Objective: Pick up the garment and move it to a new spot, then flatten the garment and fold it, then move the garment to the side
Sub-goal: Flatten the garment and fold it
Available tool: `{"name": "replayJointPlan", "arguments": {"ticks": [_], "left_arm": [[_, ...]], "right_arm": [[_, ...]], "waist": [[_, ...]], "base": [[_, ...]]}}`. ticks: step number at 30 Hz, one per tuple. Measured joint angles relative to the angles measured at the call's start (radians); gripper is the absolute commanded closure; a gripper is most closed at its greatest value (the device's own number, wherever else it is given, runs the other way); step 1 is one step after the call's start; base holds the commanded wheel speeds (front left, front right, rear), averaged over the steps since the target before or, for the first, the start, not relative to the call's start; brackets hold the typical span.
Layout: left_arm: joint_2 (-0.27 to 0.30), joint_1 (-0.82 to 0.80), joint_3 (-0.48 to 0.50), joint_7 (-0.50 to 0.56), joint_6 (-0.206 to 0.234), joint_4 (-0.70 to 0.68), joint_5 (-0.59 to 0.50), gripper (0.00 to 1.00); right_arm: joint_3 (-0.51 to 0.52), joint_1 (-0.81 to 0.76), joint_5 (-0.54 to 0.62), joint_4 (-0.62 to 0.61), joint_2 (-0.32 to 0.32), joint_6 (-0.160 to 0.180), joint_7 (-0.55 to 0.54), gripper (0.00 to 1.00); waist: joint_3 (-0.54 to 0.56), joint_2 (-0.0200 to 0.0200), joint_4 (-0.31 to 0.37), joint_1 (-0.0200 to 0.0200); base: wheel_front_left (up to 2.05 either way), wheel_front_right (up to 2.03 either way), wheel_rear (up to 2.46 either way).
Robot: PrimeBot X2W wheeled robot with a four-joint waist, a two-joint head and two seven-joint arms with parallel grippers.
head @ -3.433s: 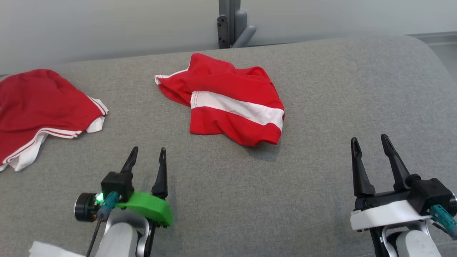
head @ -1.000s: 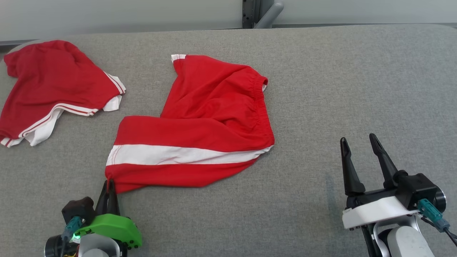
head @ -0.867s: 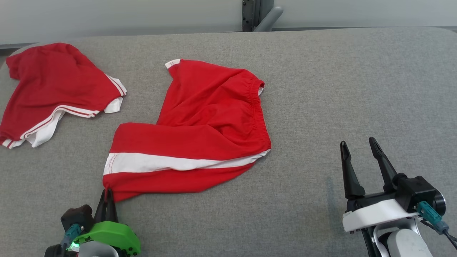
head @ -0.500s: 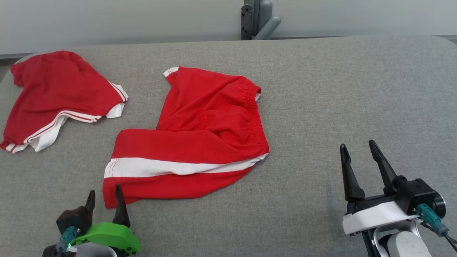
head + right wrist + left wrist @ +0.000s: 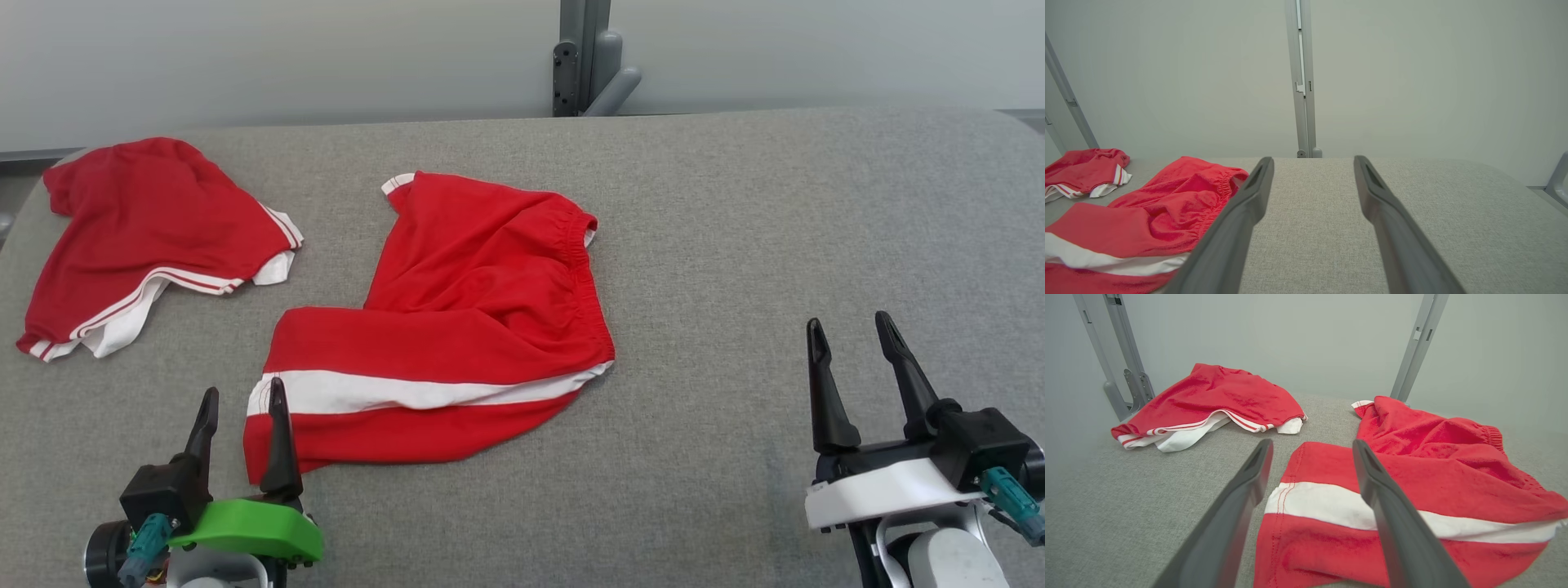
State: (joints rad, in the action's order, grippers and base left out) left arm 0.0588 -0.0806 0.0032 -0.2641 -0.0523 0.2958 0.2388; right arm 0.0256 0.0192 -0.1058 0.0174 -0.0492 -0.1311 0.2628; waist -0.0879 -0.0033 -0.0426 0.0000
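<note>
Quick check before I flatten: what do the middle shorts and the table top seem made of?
Shorts: soft, matte knit fabric, perhaps cotton jersey; it lies in loose wrinkles and the waistband is gathered. Table top: grey woven cloth cover, matte, fine weave shows; possibly padded, given its rounded corner.

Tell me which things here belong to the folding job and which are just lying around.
Part of the job:
- shorts, spread mid-table
- left gripper, open at their near corner
- right gripper, open, off to the side
- table, the work surface

Lying about:
- other garment, heaped at far left
- post, behind the table
</note>
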Motion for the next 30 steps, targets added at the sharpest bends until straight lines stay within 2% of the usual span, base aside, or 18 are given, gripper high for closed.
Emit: {"name": "replayJointPlan", "arguments": {"ticks": [22, 27, 30], "left_arm": [[-0.007, 0.035, 0.002, 0.000, -0.002, 0.006, -0.027, 0.00], [-0.006, 0.027, -0.009, 0.000, -0.003, 0.067, -0.041, 0.00], [0.016, -0.018, -0.014, 0.053, -0.016, 0.123, -0.038, 0.00]], "right_arm": [[-0.045, -0.059, -0.020, 0.021, 0.000, 0.000, 0.000, 0.00], [-0.048, -0.059, -0.023, 0.023, 0.000, 0.000, 0.000, 0.00], [-0.053, -0.059, -0.023, 0.023, 0.000, 0.000, 0.000, 0.00]], "waist": [[0.085, 0.0000, 0.029, 0.0000], [0.082, 0.0000, 0.024, 0.0000], [0.074, 0.0000, 0.020, 0.0000]], "base": [[0.00, 0.00, 0.00], [0.00, 0.00, 0.00], [0.00, 0.00, 0.00]]}}
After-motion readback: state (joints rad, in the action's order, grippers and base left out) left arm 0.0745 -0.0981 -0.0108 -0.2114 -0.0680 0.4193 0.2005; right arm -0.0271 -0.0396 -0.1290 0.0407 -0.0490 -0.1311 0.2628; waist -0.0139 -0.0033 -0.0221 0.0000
